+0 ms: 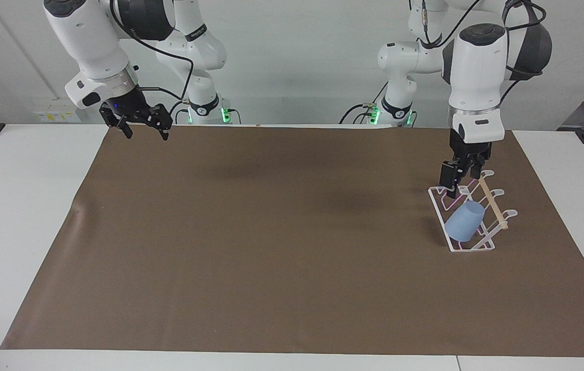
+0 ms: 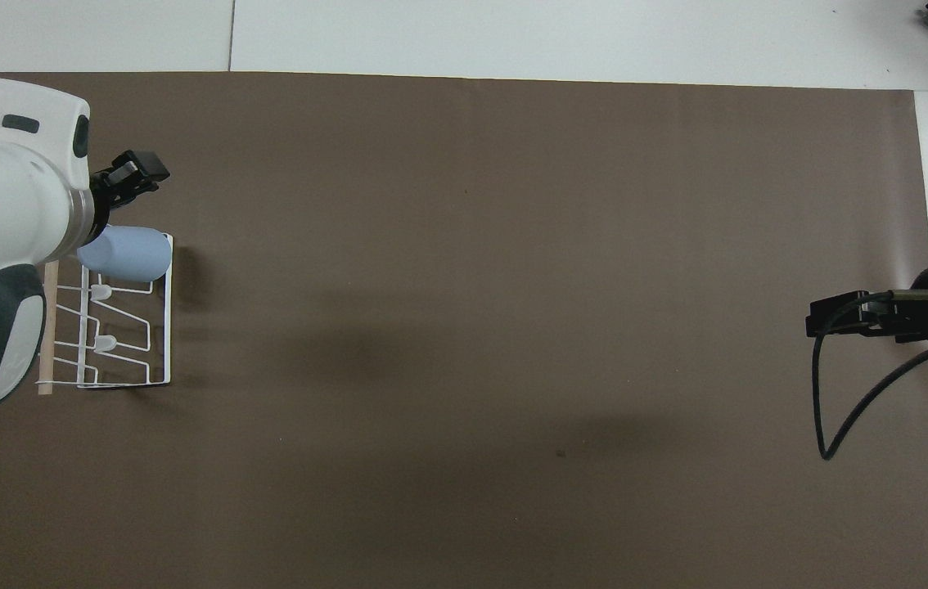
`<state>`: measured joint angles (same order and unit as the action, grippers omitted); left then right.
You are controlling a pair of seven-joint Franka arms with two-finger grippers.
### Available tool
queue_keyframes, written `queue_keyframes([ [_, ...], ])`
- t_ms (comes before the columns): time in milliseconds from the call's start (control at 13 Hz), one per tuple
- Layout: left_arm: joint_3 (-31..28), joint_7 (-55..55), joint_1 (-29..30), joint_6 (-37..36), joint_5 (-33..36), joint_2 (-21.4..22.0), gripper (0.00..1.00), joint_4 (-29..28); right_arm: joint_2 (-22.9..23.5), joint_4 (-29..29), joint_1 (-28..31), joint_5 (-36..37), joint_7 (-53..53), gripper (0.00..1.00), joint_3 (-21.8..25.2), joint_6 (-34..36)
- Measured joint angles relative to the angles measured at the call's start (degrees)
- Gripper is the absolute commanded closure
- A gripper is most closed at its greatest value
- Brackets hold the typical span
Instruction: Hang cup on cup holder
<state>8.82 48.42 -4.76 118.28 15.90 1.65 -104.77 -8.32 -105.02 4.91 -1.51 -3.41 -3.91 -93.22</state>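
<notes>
The cup (image 1: 464, 221) is seen hung tilted on a prong of the cup holder (image 1: 469, 219) near the counter edge at the left arm's end. The left tool (image 1: 458, 181) is shown released and empty above the holder in both views. The right tool (image 1: 139, 121) is held open and waiting over the mat's (image 1: 271, 232) side edge by its base.

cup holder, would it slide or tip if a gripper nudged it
The cup holder is thin white wire on a flat rectangular base, so it probably weighs little and would slide on the smooth brown mat rather than resist. Its wide base makes tipping less likely, though the cup hanging at one end may skew a push.
</notes>
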Motion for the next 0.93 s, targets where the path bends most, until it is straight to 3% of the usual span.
queue_keyframes([
  [386, -0.19, -16.11, 1.65, -3.92, -8.75, 1.43, 0.00, 0.08, 0.00, 0.00, 0.00, 0.00, 0.00, 0.00, 0.00, 0.00],
  [926, -0.39, -40.62, 6.62, -19.30, -12.06, 2.26, 0.00, 5.46, 0.00, 0.00, 0.00, 0.00, 0.00, 0.00, 0.00, 0.00],
])
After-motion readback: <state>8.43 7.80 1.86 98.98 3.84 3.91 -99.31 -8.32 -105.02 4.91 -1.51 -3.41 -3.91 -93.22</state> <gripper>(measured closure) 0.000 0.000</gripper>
